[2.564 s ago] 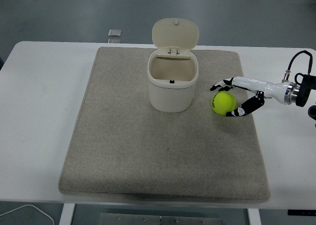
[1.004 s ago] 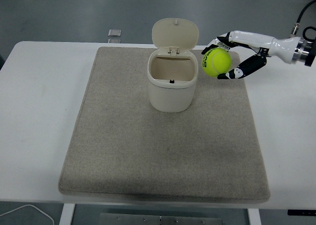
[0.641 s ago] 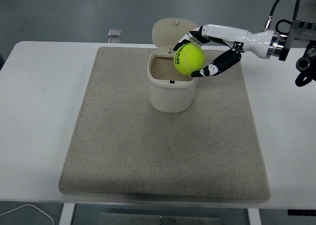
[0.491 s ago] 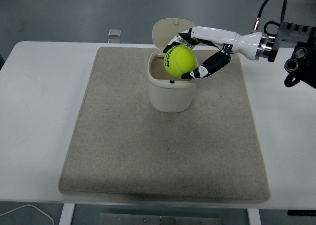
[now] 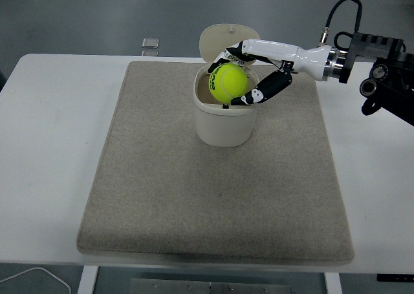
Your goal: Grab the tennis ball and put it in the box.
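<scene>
The tennis ball (image 5: 228,83) sits right over the open mouth of the cream box (image 5: 223,116), cupped in the right hand (image 5: 249,71). The upper fingers (image 5: 223,53) curl over its top and far side, and the thumb presses in from below right, so it's pinched between them. The box's lid (image 5: 228,42) stands flipped up behind. Everything's on a beige mat (image 5: 213,203) on the white worktop (image 5: 55,145).

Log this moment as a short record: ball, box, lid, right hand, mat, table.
ball: tennis ball, yellow, held over the box's opening
box: cream, upright on the mat
lid: hinged open, standing up behind the opening
right hand: fingers closed on the ball
mat: beige, on the table
table: white
</scene>
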Available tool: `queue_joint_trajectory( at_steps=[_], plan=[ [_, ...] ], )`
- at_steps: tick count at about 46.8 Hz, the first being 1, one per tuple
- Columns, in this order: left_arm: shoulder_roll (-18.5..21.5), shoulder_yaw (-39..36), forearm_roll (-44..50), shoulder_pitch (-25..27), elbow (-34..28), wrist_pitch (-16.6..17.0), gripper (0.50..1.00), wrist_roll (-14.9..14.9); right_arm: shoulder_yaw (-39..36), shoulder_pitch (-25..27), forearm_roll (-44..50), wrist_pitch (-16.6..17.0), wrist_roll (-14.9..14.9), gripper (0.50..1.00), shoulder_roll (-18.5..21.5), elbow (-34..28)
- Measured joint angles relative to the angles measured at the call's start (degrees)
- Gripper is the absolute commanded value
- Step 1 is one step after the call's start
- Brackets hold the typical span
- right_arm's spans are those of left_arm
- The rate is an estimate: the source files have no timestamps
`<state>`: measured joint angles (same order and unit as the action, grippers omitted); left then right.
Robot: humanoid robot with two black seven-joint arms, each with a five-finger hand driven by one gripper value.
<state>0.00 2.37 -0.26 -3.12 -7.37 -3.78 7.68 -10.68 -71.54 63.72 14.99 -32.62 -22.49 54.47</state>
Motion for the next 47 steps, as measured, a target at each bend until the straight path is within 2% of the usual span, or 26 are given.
queue_joint_trajectory(
  at_steps=[2, 17, 34, 41, 47],
  plan=[
    [0.0, 0.0, 0.0, 0.0, 0.0, 0.0, 0.992, 0.0, 0.0, 0.0, 0.0, 0.0, 0.0, 0.717, 0.0, 0.0],
    [0.0, 0.0, 0.0, 0.0, 0.0, 0.0, 0.992, 0.0, 0.5, 0.2, 0.0, 0.0, 0.0, 0.752, -0.1, 0.0],
    [0.0, 0.0, 0.0, 0.0, 0.0, 0.0, 0.992, 0.0, 1.1, 0.3, 0.1, 0.0, 0.0, 0.756, -0.1, -0.1],
    [0.0, 0.0, 0.0, 0.0, 0.0, 0.0, 0.992, 0.0, 1.3, 0.3, 0.1, 0.0, 0.0, 0.827, -0.1, -0.2],
    [0.0, 0.0, 0.0, 0.0, 0.0, 0.0, 0.992, 0.0, 1.3, 0.3, 0.1, 0.0, 0.0, 0.858, -0.3, -0.2]
  ],
)
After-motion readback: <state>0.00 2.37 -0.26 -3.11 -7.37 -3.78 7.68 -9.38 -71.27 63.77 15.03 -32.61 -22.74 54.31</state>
